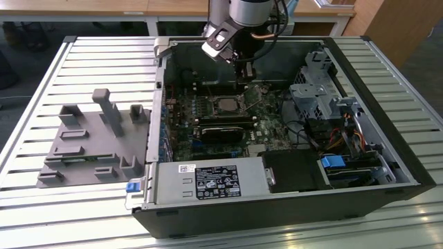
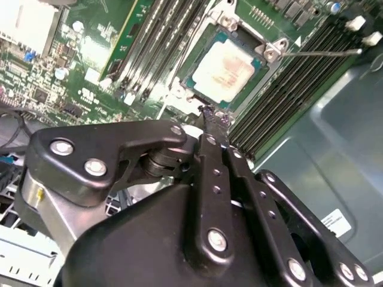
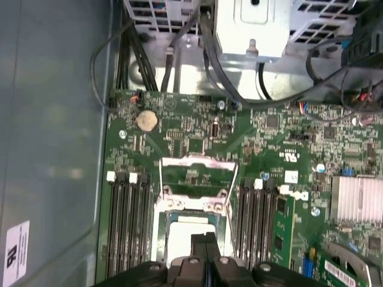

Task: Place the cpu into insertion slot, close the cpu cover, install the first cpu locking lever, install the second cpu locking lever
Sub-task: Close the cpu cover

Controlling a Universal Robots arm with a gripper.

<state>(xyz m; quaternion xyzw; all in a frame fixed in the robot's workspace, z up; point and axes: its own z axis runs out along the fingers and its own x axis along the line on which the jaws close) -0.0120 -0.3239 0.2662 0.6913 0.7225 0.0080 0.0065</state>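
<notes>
Cpu [image 2: 226,70] seated in slot [image 2: 263,49], metal face up. Cover [image 3: 197,160] lies open beside slot, board visible through window. Gripper [image 2: 209,113] close over slot edge, jaws pressed together, nothing between.

The arm [image 1: 246,10] hangs down from the upper edge of the exterior view, and its last segment is silvery-grey. Below it the wrist [image 1: 220,44] is turned a little towards the exterior view's left, and the black gripper [image 1: 244,82] points straight down from it. In both wrist views the two long black fingers [image 2: 209,155] [image 3: 197,244] lie flat against each other, tips together, with only a thin line between them. The black linkage bars [image 2: 269,203] spread out behind them on both sides.
</notes>
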